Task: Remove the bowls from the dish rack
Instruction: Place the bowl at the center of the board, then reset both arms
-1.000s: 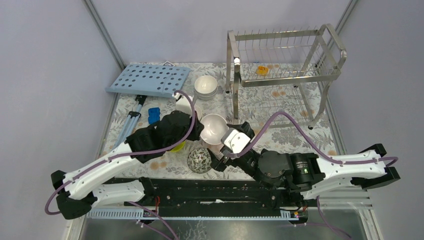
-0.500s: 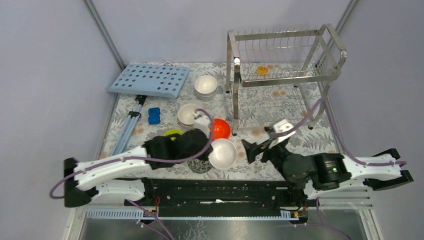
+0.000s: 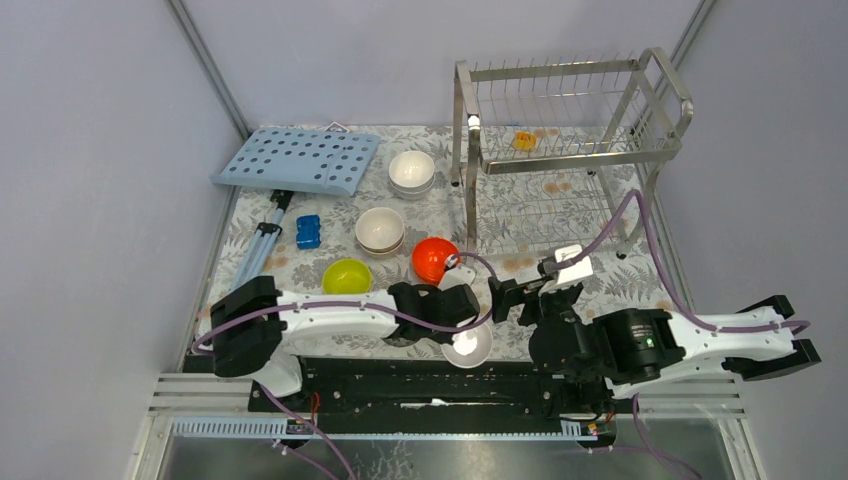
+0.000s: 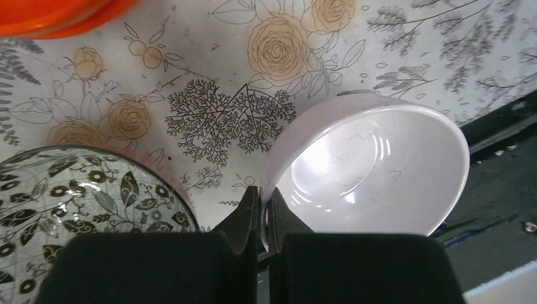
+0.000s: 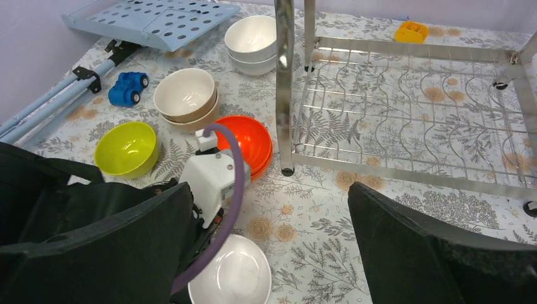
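Note:
My left gripper (image 4: 261, 193) is shut on the rim of a glossy white bowl (image 4: 373, 171), held tilted at the table's near edge (image 3: 470, 345). The black-and-white speckled bowl (image 4: 76, 190) sits just left of it. My right gripper (image 5: 269, 190) stands wide open above the floral cloth with nothing between its fingers, to the right of the left wrist (image 3: 530, 295). An orange-red bowl (image 3: 435, 258), a lime-green bowl (image 3: 347, 275), stacked cream-beige bowls (image 3: 380, 230) and stacked white bowls (image 3: 412, 172) stand on the cloth. The steel-wire dish rack (image 3: 570, 150) stands at the back right; no bowl shows in it.
A light-blue perforated board (image 3: 300, 160) lies at the back left, with a folded tripod (image 3: 258, 255) and a small blue toy car beside it. A yellow-orange toy car lies behind the rack. A black rail (image 3: 400, 385) runs along the near edge.
My left arm has swung down and right, carrying the white bowl from mid-table to the near edge. My right gripper has drawn back from the bowl and stayed open.

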Motion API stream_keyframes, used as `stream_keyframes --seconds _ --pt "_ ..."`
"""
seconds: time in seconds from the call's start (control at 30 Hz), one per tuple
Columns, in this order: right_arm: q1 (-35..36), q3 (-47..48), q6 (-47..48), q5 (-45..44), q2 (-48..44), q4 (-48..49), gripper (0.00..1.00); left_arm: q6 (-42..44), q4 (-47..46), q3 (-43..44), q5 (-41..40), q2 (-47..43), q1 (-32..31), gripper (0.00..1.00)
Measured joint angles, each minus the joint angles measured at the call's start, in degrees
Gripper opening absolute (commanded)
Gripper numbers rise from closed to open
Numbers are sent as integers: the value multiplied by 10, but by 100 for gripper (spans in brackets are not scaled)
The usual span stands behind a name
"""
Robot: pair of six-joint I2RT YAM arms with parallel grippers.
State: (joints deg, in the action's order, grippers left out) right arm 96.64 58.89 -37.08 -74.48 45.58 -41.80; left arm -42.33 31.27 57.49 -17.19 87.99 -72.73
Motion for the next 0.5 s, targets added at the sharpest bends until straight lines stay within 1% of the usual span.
stream_keyframes --seconds 0.1,0.23,0.37,0.43,0.5 --pt "0 -1 -15 2 12 -9 100 -4 -4 0 8 26 4 1" --pt "0 -6 -25 1 -6 -11 100 -12 -17 0 16 31 10 27" --pt "0 -16 -33 1 -28 -11 100 -17 -28 0 19 31 12 62" --pt "0 -18 -35 1 -35 -12 100 -21 -29 0 20 30 12 75" --pt "0 -19 -37 1 -42 -12 100 -26 -29 0 22 27 12 85"
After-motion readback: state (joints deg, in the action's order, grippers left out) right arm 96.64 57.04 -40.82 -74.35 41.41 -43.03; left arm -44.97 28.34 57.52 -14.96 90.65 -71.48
